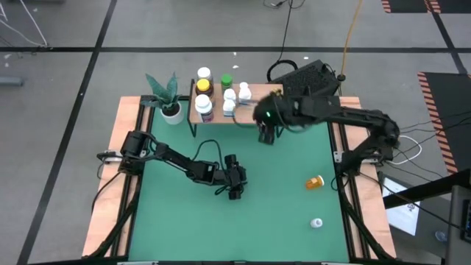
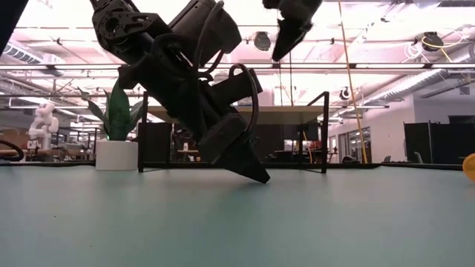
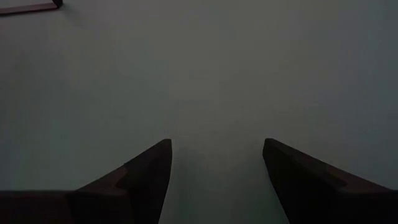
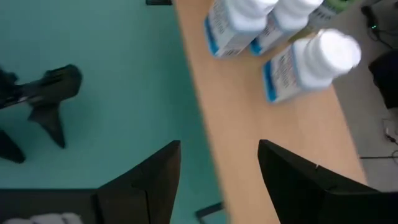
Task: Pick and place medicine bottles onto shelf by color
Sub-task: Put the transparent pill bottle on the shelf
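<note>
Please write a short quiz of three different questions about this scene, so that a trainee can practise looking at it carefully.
1. True or false: the right gripper holds a bottle.
2. Which bottle lies on its side on the table? A) the orange bottle B) a green one C) a blue one
3. Fill in: beside the shelf stands a white pot with a ____.

Key: 1 false, its fingers are open and empty, like those of the left gripper; 2 A; 3 plant.

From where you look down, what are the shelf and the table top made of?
The shelf: apparently light wood, matte, with pale tan grain-like colour, on thin black legs that look like metal. The table top: a flat green mat, dull and without glare, perhaps rubber or felt; its borders look like wood.
</note>
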